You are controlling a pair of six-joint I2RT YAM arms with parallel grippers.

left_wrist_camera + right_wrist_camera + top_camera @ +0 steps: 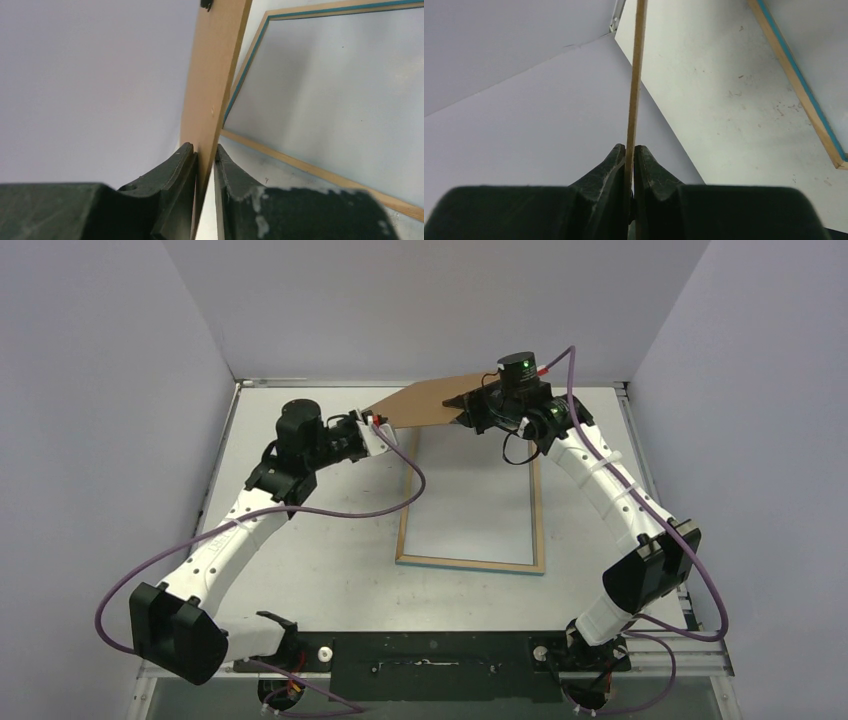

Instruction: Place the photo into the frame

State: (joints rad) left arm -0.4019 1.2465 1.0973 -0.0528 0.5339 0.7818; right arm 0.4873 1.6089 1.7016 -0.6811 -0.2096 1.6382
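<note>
From above, the left gripper (378,428) and the right gripper (462,410) are facing each other across a brown backing board (425,402). Each one is pinching an opposite edge of it, so the board is hanging between them, tilted and clear of the table (330,570). The frame (472,565) is lying flat on the table just below the two grippers and extending from them toward the arm bases, with its wood-coloured edges showing.

In the left wrist view, the left gripper (204,150) is holding its jaws narrow, with the board (212,75) standing edge-on between the dark fingers (180,165) and running straight away from the fingertips. The frame (310,167) is lying to the right of those fingers, beyond the board, and a turquoise line is running inside its wooden rim around a pale pane.

In the right wrist view, the right gripper (629,147) is clamping its jaws tight on the board (636,65), which is showing only as a thin strip rising from the fingertips. One corner of the frame (803,90) is lying well to the right of the fingers on the speckled table (704,100).
</note>
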